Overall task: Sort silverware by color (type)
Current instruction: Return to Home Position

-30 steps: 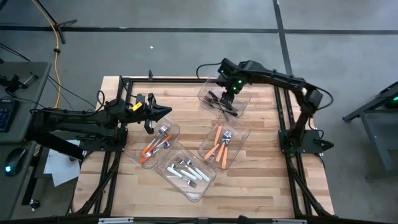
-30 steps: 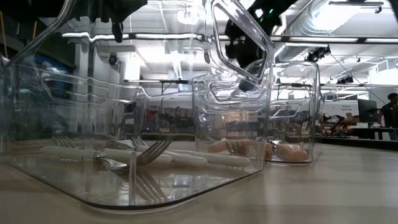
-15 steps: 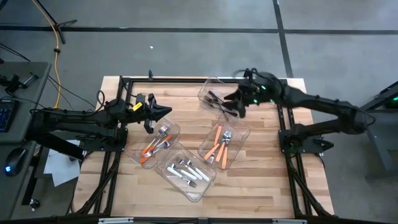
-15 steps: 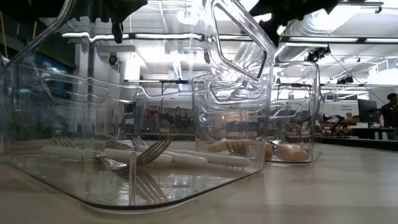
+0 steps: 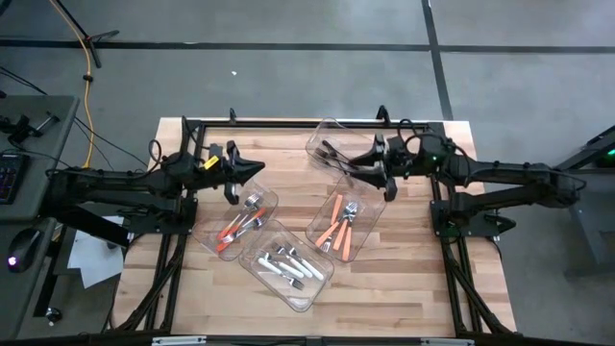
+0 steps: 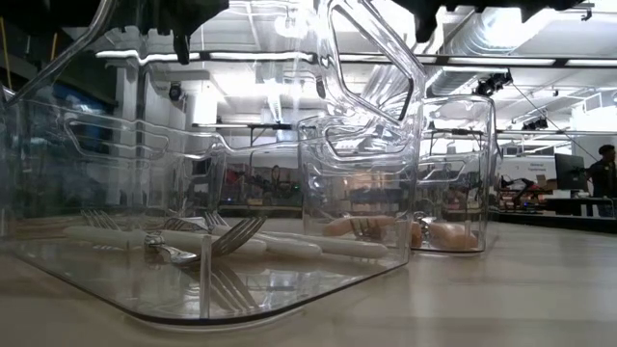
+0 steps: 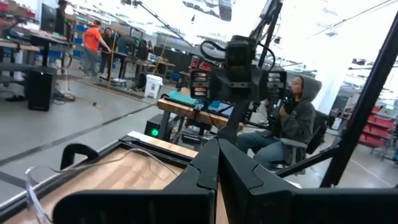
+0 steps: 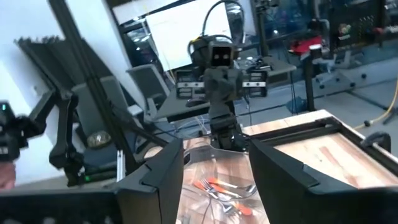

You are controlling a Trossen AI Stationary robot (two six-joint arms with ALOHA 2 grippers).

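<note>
Two arms and four clear bins showed in the high view, and all the silverware lay in the bins. At centre left the left gripper [image 5: 256, 171] hovered with its fingers pressed together on nothing. Just below it the left bin [image 5: 259, 195] held two or three orange pieces [image 5: 231, 234]. The low bin [image 5: 312, 288] at lower centre held some four white pieces [image 5: 288, 263]. The mid bin [image 5: 370, 226] held about four orange handles [image 5: 336, 223]. The top bin [image 5: 317, 142] held the black pieces [image 5: 334, 154]; their number could not be told. At its right edge the right gripper [image 5: 356, 165] hung with its fingers spread, empty. The table [image 5: 404, 288] was pale wood on a grey floor [image 5: 288, 67]. The left wrist view showed a workshop with several people: one seated [image 7: 298, 118] and the others standing far off [image 7: 94, 40].
</note>
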